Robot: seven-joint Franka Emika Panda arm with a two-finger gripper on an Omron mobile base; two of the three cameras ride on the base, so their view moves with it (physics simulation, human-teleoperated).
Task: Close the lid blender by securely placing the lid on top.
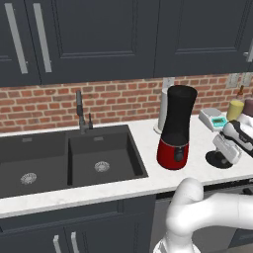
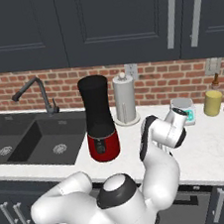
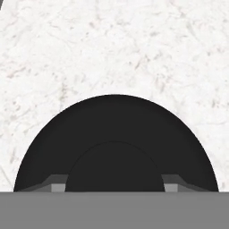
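Black lid [image 3: 115,134] lies flat on marble counter [image 3: 134,49] right of the blender [image 1: 176,127]; gripper [image 3: 115,188] straddles its knob, fingertips seemingly unclosed. Next: clamp, lift, carry onto jar.

No legible text, label, brand, number or sign is showing on any surface in these views. The blender [image 1: 175,128] is presenting a plain black jar and a plain red base with an unmarked front knob. The lid [image 3: 115,147] is showing as a blank black disc. The kitchen scale [image 1: 213,118] near the back edge of the counter [image 1: 148,180] is displaying a teal panel too small to resolve any digits. The wall outlets [image 2: 131,71] on the brick backsplash are carrying no markings that can be read. The cabinet doors [image 1: 99,34] are showing no lettering.
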